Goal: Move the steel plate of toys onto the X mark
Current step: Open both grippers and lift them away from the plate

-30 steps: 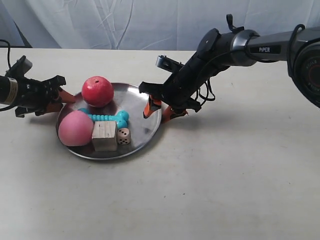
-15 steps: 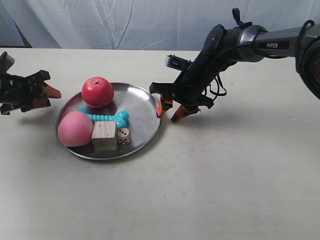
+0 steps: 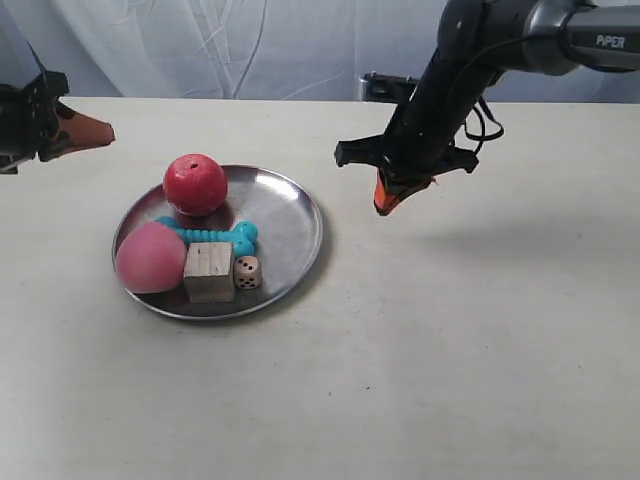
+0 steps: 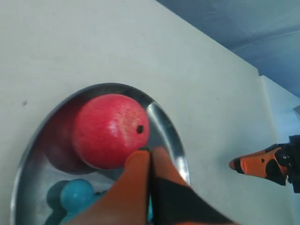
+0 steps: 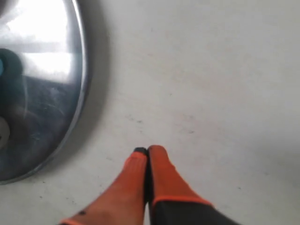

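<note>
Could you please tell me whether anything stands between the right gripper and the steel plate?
Nothing visible does. In the right wrist view, only bare table lies between the shut right gripper and the rim of the steel plate.

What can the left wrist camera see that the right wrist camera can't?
Only the left wrist view shows the red apple-like ball and the left arm's orange claw, shut. Both wrist views show faint dark specks on the pale table. Both show the shiny round steel plate, the table, and the right arm's orange claw, shut, which the left view catches from afar.
</note>
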Action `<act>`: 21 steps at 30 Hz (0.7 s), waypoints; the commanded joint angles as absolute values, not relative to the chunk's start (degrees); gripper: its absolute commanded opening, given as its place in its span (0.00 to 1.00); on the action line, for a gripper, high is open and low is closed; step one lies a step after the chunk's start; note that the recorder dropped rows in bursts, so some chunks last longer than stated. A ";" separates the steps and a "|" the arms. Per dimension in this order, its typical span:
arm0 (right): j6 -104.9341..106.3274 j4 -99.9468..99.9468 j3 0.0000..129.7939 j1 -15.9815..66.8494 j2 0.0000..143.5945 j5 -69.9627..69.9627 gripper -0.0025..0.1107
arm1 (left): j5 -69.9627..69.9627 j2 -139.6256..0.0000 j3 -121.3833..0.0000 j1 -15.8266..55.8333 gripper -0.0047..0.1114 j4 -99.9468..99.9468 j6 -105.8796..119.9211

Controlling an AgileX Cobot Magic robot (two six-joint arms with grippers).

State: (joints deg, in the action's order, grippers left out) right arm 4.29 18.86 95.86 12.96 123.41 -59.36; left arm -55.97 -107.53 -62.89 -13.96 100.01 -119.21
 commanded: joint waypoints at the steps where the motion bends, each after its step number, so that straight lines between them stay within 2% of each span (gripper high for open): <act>1: 4.31 13.38 94.33 12.60 117.42 -59.17 0.02 | -57.89 -100.34 -60.44 -14.26 0.04 99.95 -119.35; 7: 3.87 8.36 90.32 12.60 107.63 -57.11 0.02 | -56.25 -86.73 -58.04 -16.39 0.04 99.95 -118.73; 14: 3.87 7.06 81.33 12.60 91.19 -48.51 0.02 | -49.31 -68.65 -58.04 -25.98 0.04 99.95 -116.76; 17: 3.98 6.68 77.08 12.60 84.18 -43.05 0.02 | -49.58 -65.88 -58.30 -28.91 0.04 99.95 -116.76; 21: 4.08 6.68 71.65 12.60 76.78 -36.98 0.02 | -49.44 -64.92 -58.30 -29.15 0.04 99.95 -116.76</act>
